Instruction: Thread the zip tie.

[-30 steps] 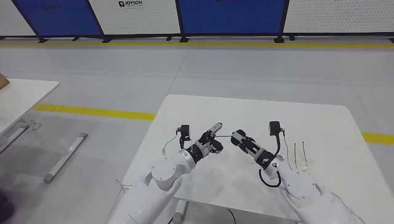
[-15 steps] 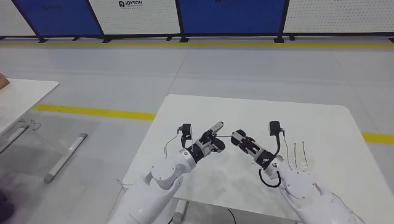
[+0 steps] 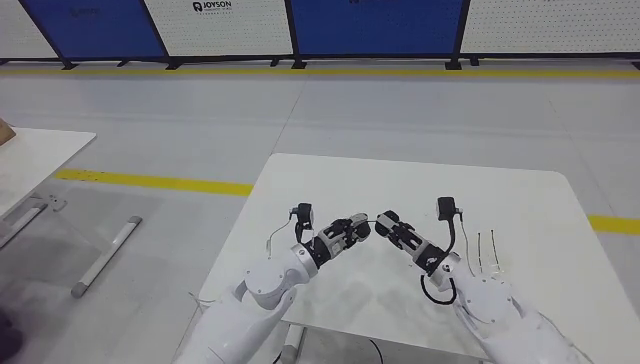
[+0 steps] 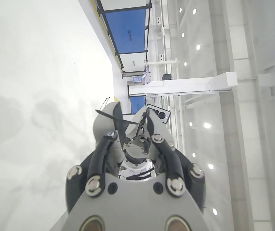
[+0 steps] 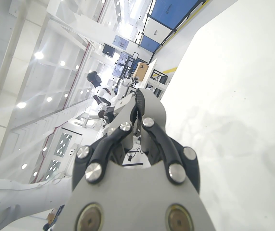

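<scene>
Now | left pincer [image 3: 357,227] near right pincer [image 3: 381,220] | zip tie [image 4: 131,122] between | table [image 3: 420,179] edges distant

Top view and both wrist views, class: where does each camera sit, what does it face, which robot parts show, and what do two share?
Top view: above the arms, looking down at the table; both arms, left gripper and right gripper close together.
Left wrist view: behind the left gripper, along the table; zip tie crosses its open fingers.
Right wrist view: behind the right gripper's shut fingers, facing the hall.
Shared: the table.
</scene>
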Robot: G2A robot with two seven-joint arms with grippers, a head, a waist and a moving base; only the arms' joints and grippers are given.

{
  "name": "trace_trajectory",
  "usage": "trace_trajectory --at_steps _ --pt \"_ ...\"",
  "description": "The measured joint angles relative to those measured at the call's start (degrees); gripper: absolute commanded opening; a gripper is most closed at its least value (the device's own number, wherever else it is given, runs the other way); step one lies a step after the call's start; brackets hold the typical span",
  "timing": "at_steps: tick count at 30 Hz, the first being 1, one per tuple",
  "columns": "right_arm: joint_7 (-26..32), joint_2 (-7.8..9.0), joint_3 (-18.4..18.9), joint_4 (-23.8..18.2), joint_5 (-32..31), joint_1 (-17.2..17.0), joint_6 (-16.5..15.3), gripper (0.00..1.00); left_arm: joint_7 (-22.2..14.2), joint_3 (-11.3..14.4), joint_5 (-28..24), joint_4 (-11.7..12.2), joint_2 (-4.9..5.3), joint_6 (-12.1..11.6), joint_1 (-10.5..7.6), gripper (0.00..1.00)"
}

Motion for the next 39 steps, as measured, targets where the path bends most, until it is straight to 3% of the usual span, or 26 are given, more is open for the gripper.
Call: trace_trajectory --at_steps 12,13,14,21,26,33,36,39 --pt "0.0 0.00 0.0 0.0 0.0 0.0 0.0 0.00 1.7 -0.1 2.1 -1.0 0.12 -1.1 0.49 0.00" --pt "0.0 0.00 0.0 0.0 0.0 0.0 0.0 0.33 2.0 0.0 2.4 -1.1 0.12 -1.1 0.52 0.00" --pt "0.0 -0.01 0.0 -0.1 0.0 -0.1 0.1 1.00 2.5 0.1 3.0 -1.2 0.12 -1.2 0.55 0.00" --pt "0.6 -0.33 1.1 -0.9 -0.9 -1.1 1.5 1.00 3.4 0.8 4.1 -1.3 0.03 -1.2 0.50 0.00" --pt "0.7 -0.04 4.0 -1.4 -0.2 -2.6 1.2 1.00 4.0 -0.3 3.4 -1.5 0.15 -0.5 0.81 0.00" --pt "1.4 2.20 13.9 -6.3 1.5 -9.4 -1.4 1.00 0.3 -6.0 2.2 -2.0 1.31 -0.5 3.56 0.00" --pt "4.1 3.16 17.5 -10.0 2.1 -13.1 0.0 1.00 -2.8 -7.7 3.9 -2.5 1.92 0.5 4.89 0.00" --pt "9.5 3.66 19.4 -12.1 4.2 -14.4 2.0 1.00 -5.9 -8.3 4.5 -3.0 2.30 1.9 5.38 0.00"
